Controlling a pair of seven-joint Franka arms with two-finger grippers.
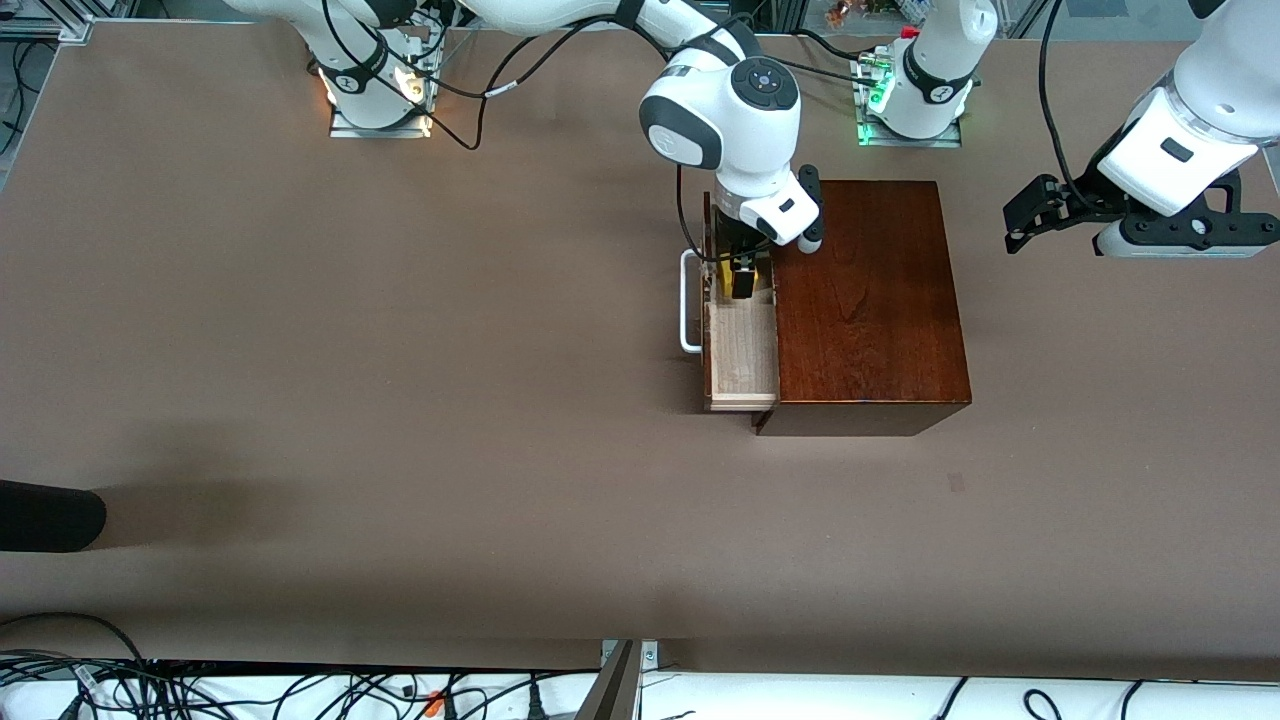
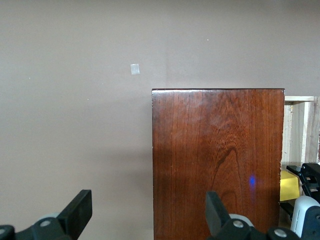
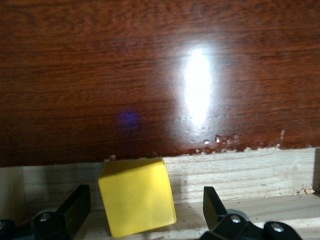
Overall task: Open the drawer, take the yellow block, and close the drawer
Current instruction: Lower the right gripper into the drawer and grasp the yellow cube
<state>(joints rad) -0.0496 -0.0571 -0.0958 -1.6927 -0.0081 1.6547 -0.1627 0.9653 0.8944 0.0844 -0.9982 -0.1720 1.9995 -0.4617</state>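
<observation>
One step is done: the drawer [image 1: 741, 350] stands open at frame centre. Right gripper [image 3: 142, 212], open, straddles the yellow block [image 3: 137, 197] inside, ungrasped. Left gripper [image 2: 149, 212] waits open, upper right. Closing remains.

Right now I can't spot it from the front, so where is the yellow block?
The yellow block sits inside the open drawer, on its pale wood floor beside the mahogany box, between the right gripper's open jaws.

No readable text, label, brand, number or sign is found on any surface in front view or wrist views.
</observation>
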